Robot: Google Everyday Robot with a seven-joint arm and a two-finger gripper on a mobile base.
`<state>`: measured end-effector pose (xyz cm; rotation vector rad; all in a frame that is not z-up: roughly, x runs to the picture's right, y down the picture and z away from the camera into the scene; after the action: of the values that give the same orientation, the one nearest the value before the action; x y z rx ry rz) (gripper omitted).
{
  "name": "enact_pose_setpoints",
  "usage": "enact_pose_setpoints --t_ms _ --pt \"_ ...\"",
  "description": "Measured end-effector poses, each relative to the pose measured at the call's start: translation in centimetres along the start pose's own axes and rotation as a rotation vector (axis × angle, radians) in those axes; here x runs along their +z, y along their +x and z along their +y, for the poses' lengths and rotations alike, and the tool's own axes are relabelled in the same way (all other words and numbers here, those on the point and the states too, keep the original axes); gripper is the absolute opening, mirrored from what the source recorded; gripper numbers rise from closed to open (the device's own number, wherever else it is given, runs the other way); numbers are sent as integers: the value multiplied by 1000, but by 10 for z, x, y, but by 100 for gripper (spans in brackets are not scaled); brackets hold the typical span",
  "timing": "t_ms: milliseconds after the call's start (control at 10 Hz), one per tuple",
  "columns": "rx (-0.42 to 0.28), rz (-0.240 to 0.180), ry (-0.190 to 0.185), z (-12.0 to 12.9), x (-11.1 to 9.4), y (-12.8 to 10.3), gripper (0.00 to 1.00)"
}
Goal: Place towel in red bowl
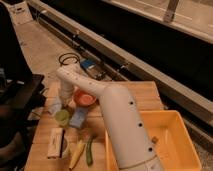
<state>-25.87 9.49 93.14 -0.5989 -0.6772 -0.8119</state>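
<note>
The robot's white arm (117, 125) rose from the near edge of the wooden bench (142, 95), slanted toward the far left corner, bent sharply at its elbow and pointed its wrist straight down. The pincer (59, 100) hung low by the bench's left edge, right over the pale towel (52, 107); it stood slightly open and was closing, but whether it touched the cloth could not be told. The towel lay on the bench just left of the red bowl (85, 98), outside it. A light green cup (62, 117) and a blue block (78, 119) sat just nearer the front edge, with a white flat box (55, 143) at the front left corner. A yellow tub (172, 142) filled the front right corner, beside the arm
</note>
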Motion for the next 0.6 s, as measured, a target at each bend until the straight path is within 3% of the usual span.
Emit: enact_pose_setpoints --t_ms 100,300,500,600 --pt "-1 6 8 -1 -2 -1 2" --pt "-5 31 40 -7 -18 -6 0" --pt "-6 71 104 -14 -50 -8 0" --pt "-11 97 154 -20 -73 -10 0"
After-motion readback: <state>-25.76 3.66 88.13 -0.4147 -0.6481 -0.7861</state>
